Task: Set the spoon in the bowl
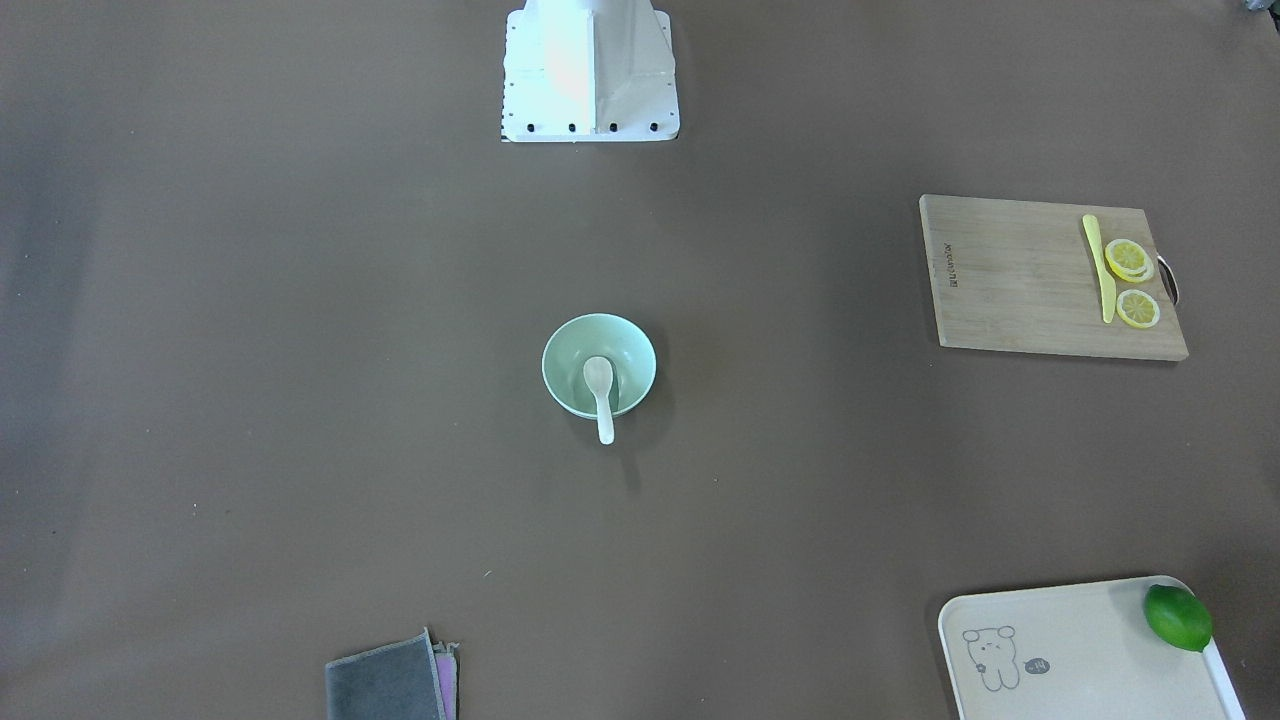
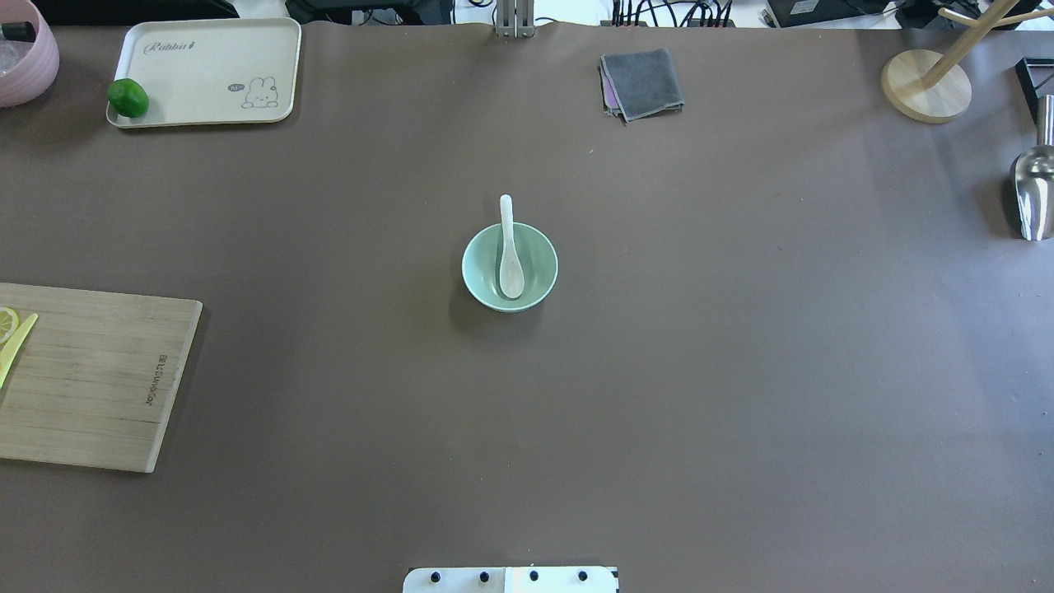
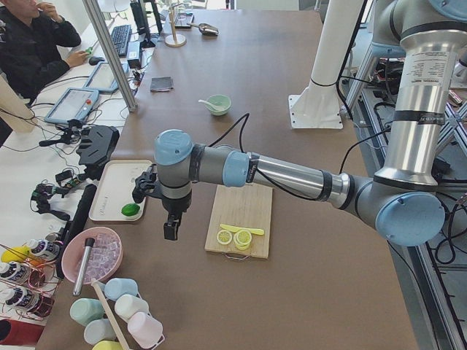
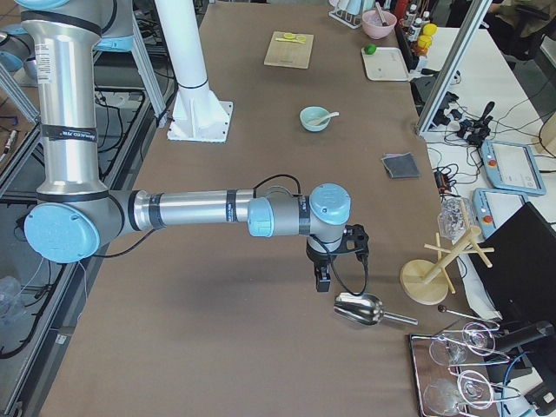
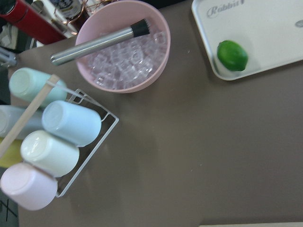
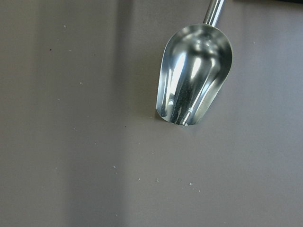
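The pale mint-green bowl (image 1: 628, 345) stands at the middle of the table, also in the overhead view (image 2: 541, 265). The white spoon (image 1: 600, 386) rests in it, scoop inside and handle leaning over the rim on the side away from the robot (image 2: 509, 254). Both arms are far from it. My left gripper (image 3: 171, 230) hangs near the table's left end, by the tray. My right gripper (image 4: 321, 281) hangs near the right end, above a metal scoop (image 6: 194, 75). I cannot tell whether either is open or shut. Neither wrist view shows fingers.
A wooden cutting board (image 1: 1020, 285) with a yellow knife (image 1: 1103, 270) and lemon slices lies on my left. A tray (image 2: 206, 74) holds a lime (image 2: 128, 97). A grey cloth (image 2: 642, 82), a pink bowl of ice (image 5: 123, 52) and a cup rack (image 5: 57, 142) stand at the edges.
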Controlling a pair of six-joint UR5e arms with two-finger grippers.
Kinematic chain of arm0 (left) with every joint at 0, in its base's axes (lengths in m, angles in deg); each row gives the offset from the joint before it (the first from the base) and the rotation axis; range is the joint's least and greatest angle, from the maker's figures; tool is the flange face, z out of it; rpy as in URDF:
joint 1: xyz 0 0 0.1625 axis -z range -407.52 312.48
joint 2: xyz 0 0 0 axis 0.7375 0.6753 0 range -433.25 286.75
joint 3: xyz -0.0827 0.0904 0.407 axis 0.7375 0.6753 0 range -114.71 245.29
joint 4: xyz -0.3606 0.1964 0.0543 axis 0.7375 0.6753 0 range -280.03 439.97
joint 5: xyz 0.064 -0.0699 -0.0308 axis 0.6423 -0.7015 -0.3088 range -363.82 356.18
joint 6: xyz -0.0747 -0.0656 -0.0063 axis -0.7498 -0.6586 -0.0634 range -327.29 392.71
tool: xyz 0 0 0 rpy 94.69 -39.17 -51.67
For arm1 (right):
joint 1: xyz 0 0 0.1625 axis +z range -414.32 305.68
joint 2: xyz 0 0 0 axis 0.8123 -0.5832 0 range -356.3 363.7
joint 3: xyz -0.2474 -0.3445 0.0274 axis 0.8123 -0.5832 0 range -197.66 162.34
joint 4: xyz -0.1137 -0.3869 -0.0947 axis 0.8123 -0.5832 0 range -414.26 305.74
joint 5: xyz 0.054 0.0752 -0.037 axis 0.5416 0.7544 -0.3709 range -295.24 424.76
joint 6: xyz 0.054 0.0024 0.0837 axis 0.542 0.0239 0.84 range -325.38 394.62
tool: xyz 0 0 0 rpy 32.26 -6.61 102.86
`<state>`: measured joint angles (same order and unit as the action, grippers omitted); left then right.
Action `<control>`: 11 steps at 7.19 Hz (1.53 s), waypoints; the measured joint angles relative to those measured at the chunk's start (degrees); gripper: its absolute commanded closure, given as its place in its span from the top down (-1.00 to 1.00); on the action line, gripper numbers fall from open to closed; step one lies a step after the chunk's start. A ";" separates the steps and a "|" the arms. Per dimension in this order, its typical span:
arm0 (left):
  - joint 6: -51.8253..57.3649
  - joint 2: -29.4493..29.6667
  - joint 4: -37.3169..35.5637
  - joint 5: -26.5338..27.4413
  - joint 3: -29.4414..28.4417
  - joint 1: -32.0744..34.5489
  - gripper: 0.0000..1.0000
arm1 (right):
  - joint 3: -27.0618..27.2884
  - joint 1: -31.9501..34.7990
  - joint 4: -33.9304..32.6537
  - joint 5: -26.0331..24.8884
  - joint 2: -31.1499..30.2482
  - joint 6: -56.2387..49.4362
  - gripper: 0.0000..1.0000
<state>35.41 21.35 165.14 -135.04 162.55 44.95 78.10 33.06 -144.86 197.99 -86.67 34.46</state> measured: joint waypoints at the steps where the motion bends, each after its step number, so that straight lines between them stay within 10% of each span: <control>1: 0.02 -1.70 1.14 -1.55 -0.18 0.04 0.96 | 0.15 -0.26 -0.58 0.78 -0.07 0.04 1.00; 11: 0.55 -5.44 5.00 -2.27 -0.35 -0.01 0.96 | -0.38 -0.37 -0.75 2.97 -0.78 -0.02 1.00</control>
<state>35.96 15.91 170.15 -137.31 162.20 44.94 77.71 32.69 -145.61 200.96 -87.45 34.44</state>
